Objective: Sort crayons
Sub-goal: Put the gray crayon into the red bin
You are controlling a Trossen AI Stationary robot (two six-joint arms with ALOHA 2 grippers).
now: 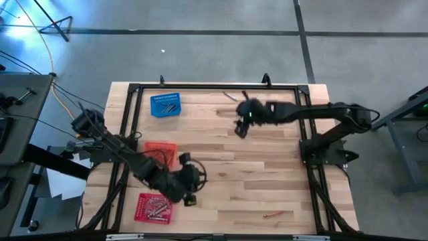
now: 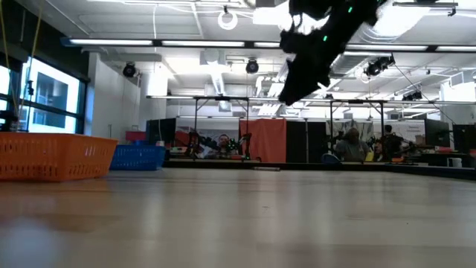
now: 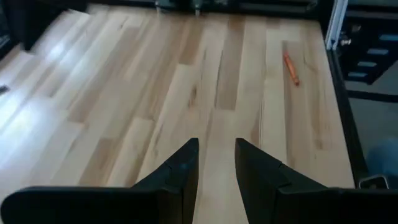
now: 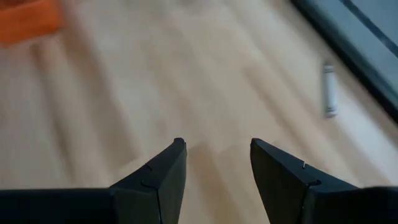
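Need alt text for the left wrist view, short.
The left arm's claw hangs open and empty above the pale wooden plank table, its two dark fingers parted with nothing between them. One thin orange crayon lies alone on the boards beyond the claw, close to the table's dark metal edge frame.

Left arm reached in across its own side, its left gripper (image 3: 215,163) hovering well above the tabletop, fingers (image 3: 180,171) parted with nothing between. Right arm stretched out high toward the far edge, right gripper (image 4: 216,163) partly open, empty.
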